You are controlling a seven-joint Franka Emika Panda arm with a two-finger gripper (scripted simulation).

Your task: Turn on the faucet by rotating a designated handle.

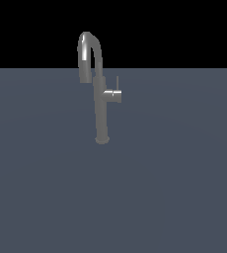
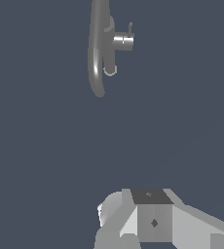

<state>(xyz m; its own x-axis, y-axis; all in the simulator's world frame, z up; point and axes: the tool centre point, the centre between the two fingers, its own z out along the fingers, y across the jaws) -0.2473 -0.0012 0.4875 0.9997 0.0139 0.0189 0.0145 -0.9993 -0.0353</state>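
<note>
The grey metal faucet (image 1: pixel 100 111) stands upright on the dark grey-blue floor, with its arched spout at the top. The handle (image 1: pixel 117 84) is a thin rod that stands up from a stubby horizontal cylinder on the column's side, toward the exterior view's right. The wrist view shows the faucet (image 2: pixel 97 63) and the handle (image 2: pixel 130 28) from above, far from my gripper. My gripper (image 2: pixel 153 206) appears only in the wrist view, as a grey block with no gap between its fingers and nothing in it. The arm does not show in the exterior view.
A flat dark grey-blue floor (image 1: pixel 174 188) stretches all around the faucet. A black background lies behind it. No other objects show in either view.
</note>
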